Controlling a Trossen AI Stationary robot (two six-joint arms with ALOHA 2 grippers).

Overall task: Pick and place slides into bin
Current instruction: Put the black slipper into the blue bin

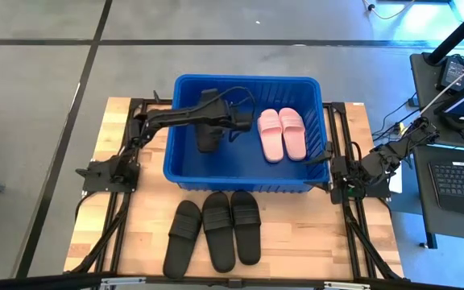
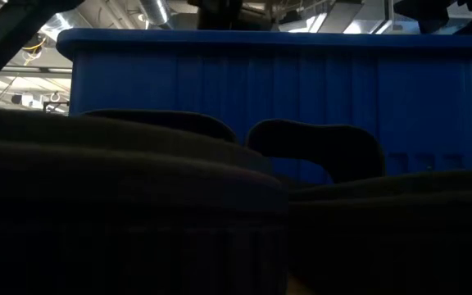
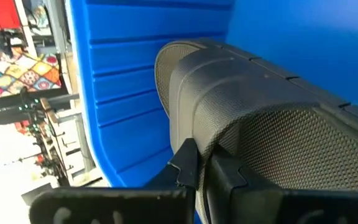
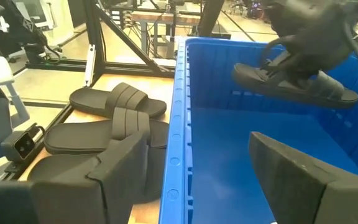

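Now the left end effector (image 1: pixel 210 121) carries a black slide (image 1: pixel 208 130) over the blue bin (image 1: pixel 185 173), ready for the drop.
Clenched on the slide's strap, it holds the slide above the bin floor beside the pink pair (image 1: pixel 281 133); the next move calls for lowering and letting go. Three black slides (image 1: pixel 216 229) wait on the tabletop (image 1: pixel 296 242); the right end effector (image 1: pixel 338 173) rests released at the bin's right.

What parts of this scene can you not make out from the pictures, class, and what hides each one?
- Bin inside, low view: hidden by its own front wall.
- Pink slides, right wrist view: not visible; right gripper fingers fill the foreground.
- Held black slide, left wrist view: heel cut off by the picture's edge.
- Three black slides on the table, low view: dark shapes, no detail.
- Left gripper, high view: fingertips too small to see.
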